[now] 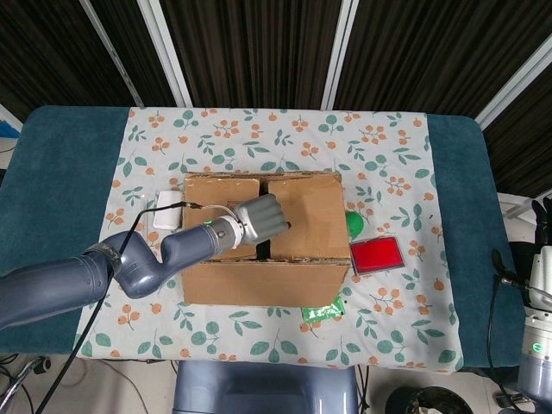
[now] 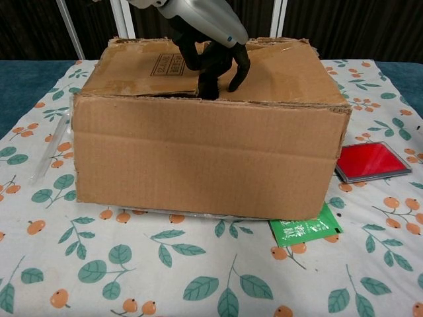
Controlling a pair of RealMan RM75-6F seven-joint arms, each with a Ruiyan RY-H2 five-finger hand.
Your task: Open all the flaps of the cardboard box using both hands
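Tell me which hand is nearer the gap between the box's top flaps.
Left. The left hand sits on the cardboard box, fingers curled down at the gap. The right hand hangs off the table's right edge, far from it.
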